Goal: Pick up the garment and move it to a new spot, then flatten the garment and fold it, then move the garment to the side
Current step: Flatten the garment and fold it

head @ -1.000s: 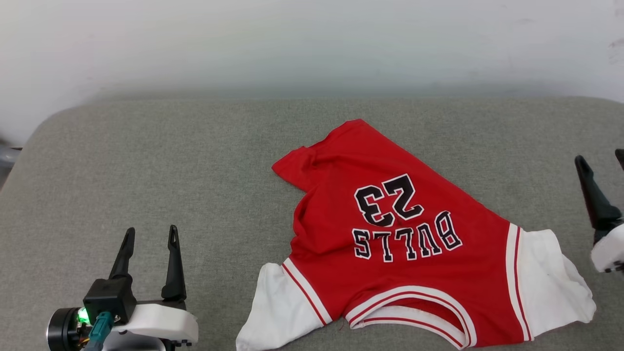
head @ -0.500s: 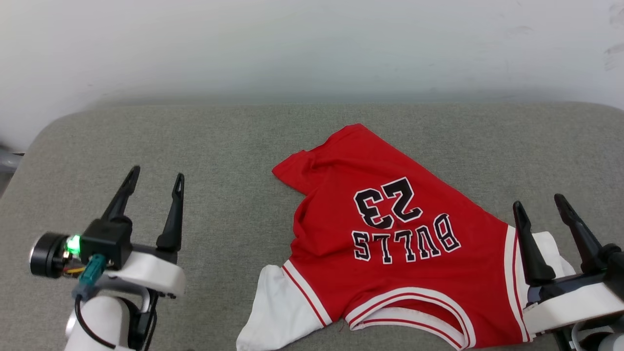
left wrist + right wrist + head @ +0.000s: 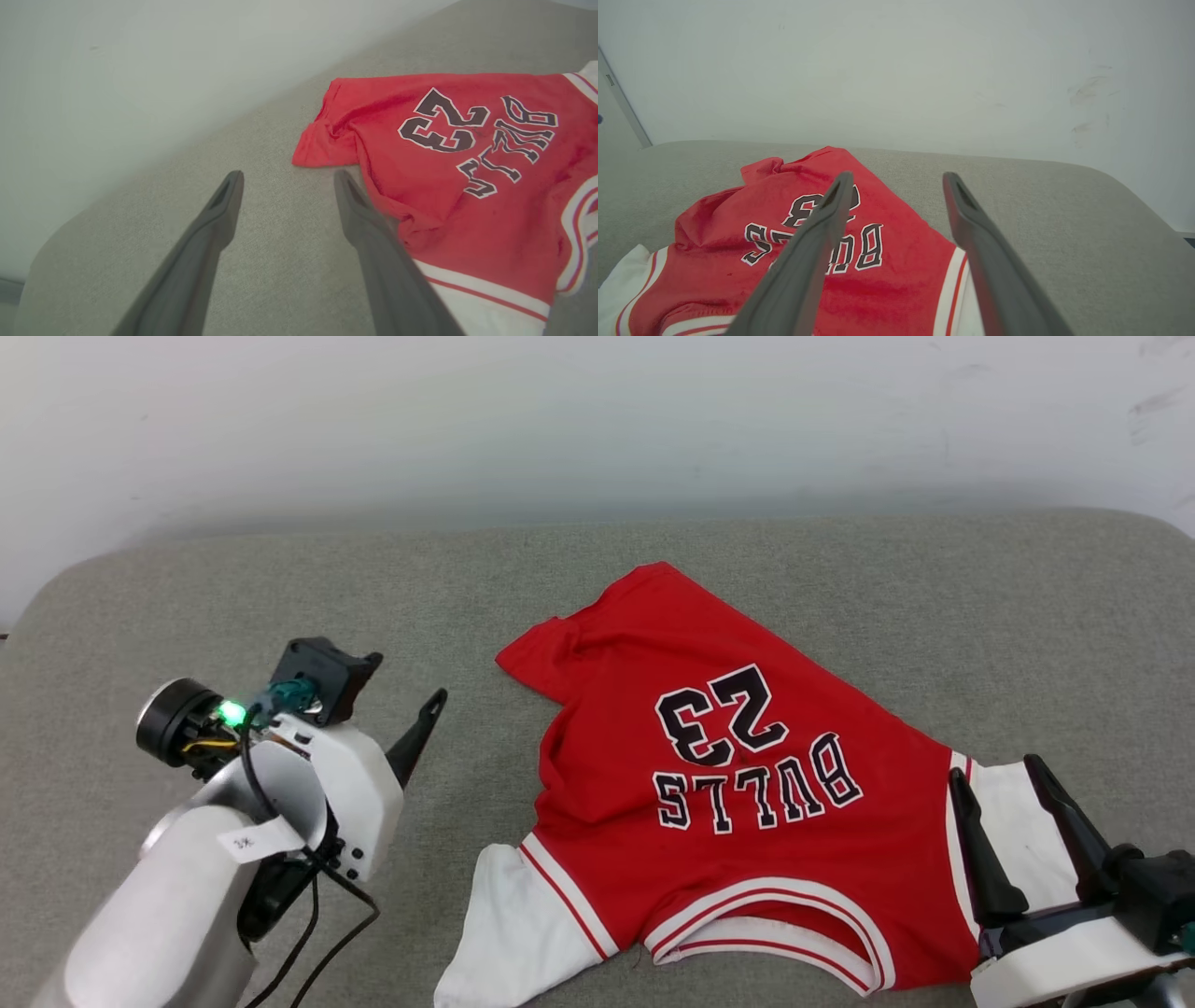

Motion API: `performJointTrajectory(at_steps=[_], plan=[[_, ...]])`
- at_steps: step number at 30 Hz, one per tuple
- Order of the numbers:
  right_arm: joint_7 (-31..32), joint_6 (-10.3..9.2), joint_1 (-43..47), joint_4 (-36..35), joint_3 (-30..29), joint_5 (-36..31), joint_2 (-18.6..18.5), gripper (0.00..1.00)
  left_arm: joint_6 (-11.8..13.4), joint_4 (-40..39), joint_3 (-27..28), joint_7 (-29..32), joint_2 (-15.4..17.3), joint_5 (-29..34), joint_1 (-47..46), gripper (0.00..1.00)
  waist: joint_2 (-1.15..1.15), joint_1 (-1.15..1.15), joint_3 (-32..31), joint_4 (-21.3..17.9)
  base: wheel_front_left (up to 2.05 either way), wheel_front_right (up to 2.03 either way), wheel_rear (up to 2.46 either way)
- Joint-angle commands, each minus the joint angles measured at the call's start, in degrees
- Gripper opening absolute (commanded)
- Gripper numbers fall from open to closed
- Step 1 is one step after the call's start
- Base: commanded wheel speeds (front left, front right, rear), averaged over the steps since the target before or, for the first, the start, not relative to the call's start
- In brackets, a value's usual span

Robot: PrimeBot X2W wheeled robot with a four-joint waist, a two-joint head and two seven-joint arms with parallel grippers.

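One garment (image 3: 794, 859), one left gripper (image 3: 288, 175), one right gripper (image 3: 994, 768) (both spread).

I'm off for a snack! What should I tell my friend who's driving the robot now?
Left claw: open, empty, beside the garment's red edge.
Right claw: open, empty, over its white sleeve.
Garment: rumpled on the grey cushion, lettering up.
Done: nothing yet, it isn't picked up.
Left: grab, move, flatten, fold, set aside.
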Motion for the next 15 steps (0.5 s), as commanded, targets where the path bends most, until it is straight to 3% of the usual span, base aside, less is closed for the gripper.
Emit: performJointTrajectory(at_steps=[1, 8, 15], plan=[[-0.4, -0.06, 0.3, 0.3, 0.1, -0.4, 0.2, 1.00, 0.0, -0.5, -2.1, 2.7, 1.3, -2.4, -1.2, 1.00, 0.00, 0.00, 0.2, -0.3, 0.00, 0.00, 0.00], [-1.1, -0.05, -1.1, 1.7, 0.6, -0.7, -0.2, 1.00, 0.0, -3.5, -15.8, 18.0, 8.7, -14.7, -5.8, 1.00, 0.00, 0.00, 1.1, -1.2, 0.00, 0.00, 0.00], [-1.6, -0.06, -3.2, 2.7, 1.1, -0.8, -0.4, 1.00, 0.0, -3.2, -26.2, 23.4, 11.1, -21.9, -9.7, 1.00, 0.00, 0.00, 2.5, -2.5, 0.00, 0.00, 0.00]])
